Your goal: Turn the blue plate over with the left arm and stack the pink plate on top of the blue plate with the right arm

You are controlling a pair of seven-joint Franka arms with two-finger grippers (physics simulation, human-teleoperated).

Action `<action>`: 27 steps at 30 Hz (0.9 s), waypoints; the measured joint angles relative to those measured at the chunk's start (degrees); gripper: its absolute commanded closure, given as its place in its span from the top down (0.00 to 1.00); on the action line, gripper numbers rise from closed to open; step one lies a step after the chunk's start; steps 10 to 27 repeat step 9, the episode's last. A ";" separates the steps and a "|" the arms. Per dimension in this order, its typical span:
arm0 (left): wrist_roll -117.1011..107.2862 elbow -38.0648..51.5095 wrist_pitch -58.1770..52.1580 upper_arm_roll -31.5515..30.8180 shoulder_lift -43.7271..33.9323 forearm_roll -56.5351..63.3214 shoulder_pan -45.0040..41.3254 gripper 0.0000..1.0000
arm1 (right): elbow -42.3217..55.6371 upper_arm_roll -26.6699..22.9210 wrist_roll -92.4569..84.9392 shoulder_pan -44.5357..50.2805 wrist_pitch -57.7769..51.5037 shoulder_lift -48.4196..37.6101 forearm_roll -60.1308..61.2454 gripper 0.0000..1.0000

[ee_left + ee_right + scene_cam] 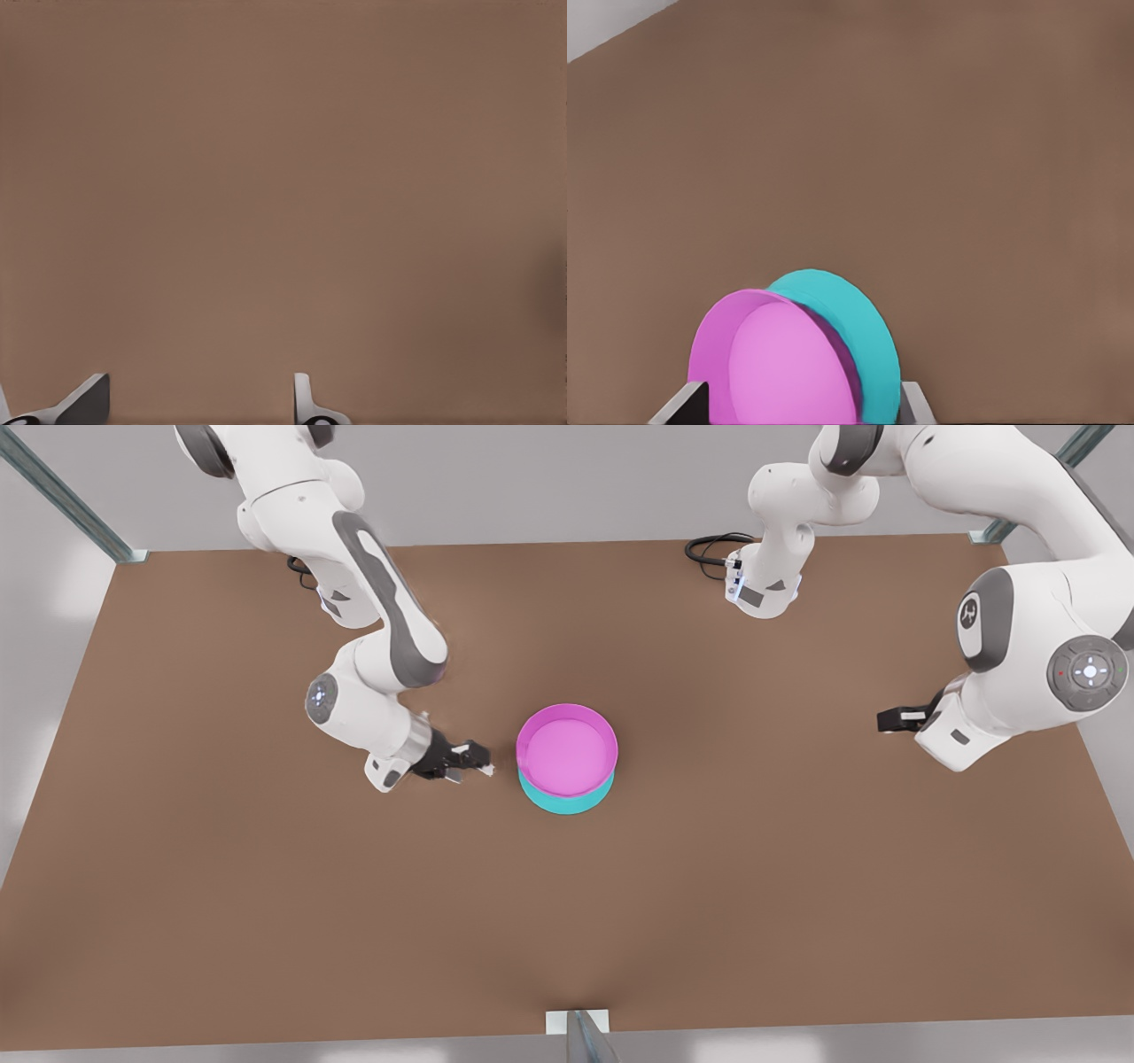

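A brown table (221, 886) seen from above, with two white arms reaching in from its far edge. On the front view's left, the right gripper (471, 762) hangs low just beside the stacked plates, apart from them, its fingers spread and holding nothing. Its wrist camera looks across the pink plate (788, 372) to the blue plate (850, 328) behind it, both framed between the open fingertips (680, 405).

Near the table's middle, the pink plate (567, 749) sits rim-up on top of the blue plate (567, 802), whose side peeks out along the near edge. Bare tabletop surrounds the stack on every side.

On the front view's right, well away from the plates, the left gripper (895, 719) waits near the table's edge, fingers (84, 403) parted and empty over plain brown surface.
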 measured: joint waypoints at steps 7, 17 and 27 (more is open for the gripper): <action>0.08 0.45 0.11 -0.53 -0.31 -1.20 -0.28 1.00 | 31.68 7.41 -4.33 -28.54 -50.53 -3.58 -43.48 1.00; 0.08 0.45 0.11 -0.53 -0.31 -1.31 -0.24 1.00 | 31.68 7.48 -5.82 -26.91 -52.18 -7.02 -43.35 1.00; 0.08 0.45 0.11 -0.53 -0.31 -1.31 -0.24 1.00 | 31.68 7.48 -5.82 -26.91 -52.18 -7.02 -43.35 1.00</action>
